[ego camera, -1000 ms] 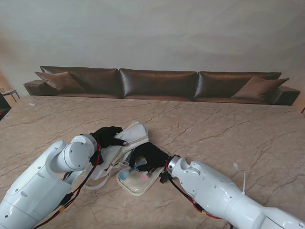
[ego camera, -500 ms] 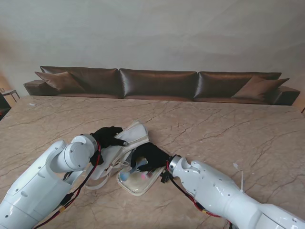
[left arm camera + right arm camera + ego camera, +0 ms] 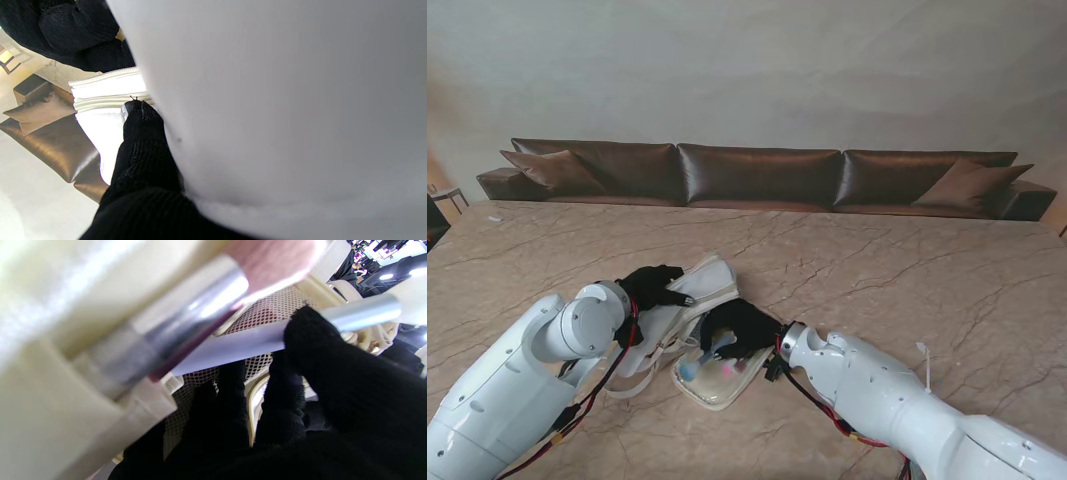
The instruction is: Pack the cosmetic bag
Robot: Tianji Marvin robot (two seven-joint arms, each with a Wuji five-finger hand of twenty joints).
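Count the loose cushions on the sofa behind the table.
2: one cushion at the sofa's left end, another cushion at its right end. More may be hidden.

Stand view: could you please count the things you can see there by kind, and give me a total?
Cosmetics bag: 1, cream, lying open.
Robot hands: 2, the left hand on the bag's lid, the right hand in the open half.
Sofa: 1, brown.
Throw cushions: 2, left cushion and right cushion.
Total: 6. The small items inside the bag are too blurred to count.
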